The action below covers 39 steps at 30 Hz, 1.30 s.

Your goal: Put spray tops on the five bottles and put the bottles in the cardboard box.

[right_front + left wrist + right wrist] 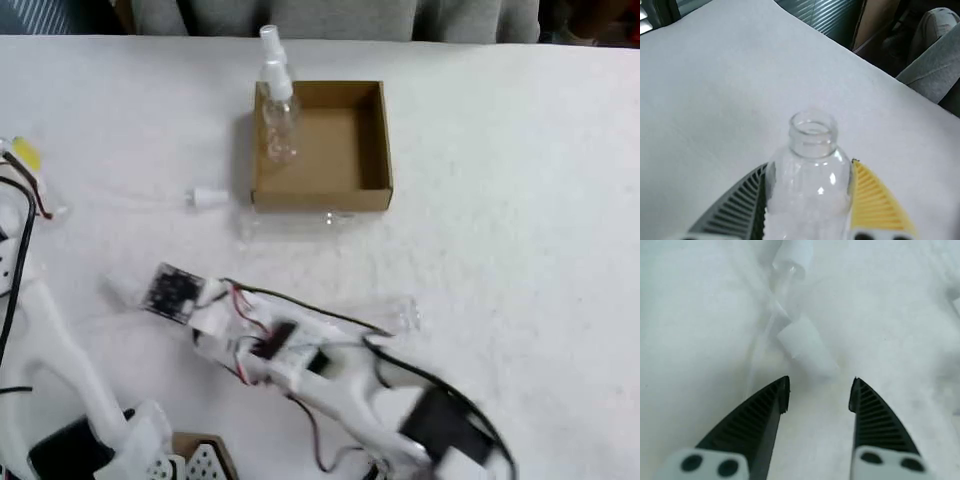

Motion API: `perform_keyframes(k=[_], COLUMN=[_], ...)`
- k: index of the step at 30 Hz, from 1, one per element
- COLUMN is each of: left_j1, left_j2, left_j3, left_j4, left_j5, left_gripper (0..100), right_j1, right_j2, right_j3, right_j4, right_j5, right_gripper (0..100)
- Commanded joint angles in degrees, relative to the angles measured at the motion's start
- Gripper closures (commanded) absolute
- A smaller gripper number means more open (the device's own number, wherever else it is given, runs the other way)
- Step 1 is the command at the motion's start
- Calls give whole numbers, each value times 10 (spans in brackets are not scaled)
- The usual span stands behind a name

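Observation:
My left gripper [810, 202] is shut on a clear bottle [812, 160] whose neck is uncapped; a grey finger and a yellow finger [872, 200] press its sides. The yellow finger [25, 155] shows at the table's left edge. My right gripper [819, 396] stands open just short of a white spray top [805, 347] lying on the table, with a second spray top [792, 260] beyond it. The right arm [300, 365] stretches across the table's front toward the left. A bottle with a spray top [277, 105] leans in the cardboard box [372, 150].
A loose spray top [210, 197] lies left of the box. One clear bottle [295, 225] lies along the box's front wall, another [395, 315] lies near the right arm. Cables trail over the arm.

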Motion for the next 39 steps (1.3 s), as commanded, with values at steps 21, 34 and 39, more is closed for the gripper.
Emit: perform_keyframes(k=[21, 34, 39], left_j1=[-5, 110, 211], left_j2=[8, 7, 7], left_j3=[-38, -38, -37], left_j4=[2, 120, 171], left_j5=[-37, -37, -37], left_gripper=[977, 977, 977], right_j1=[34, 288, 485], right_j2=[29, -454, -599], right_j3=[-79, 98, 118], right_j4=[-5, 298, 438], right_j5=[84, 55, 18], right_gripper=[983, 983, 983])
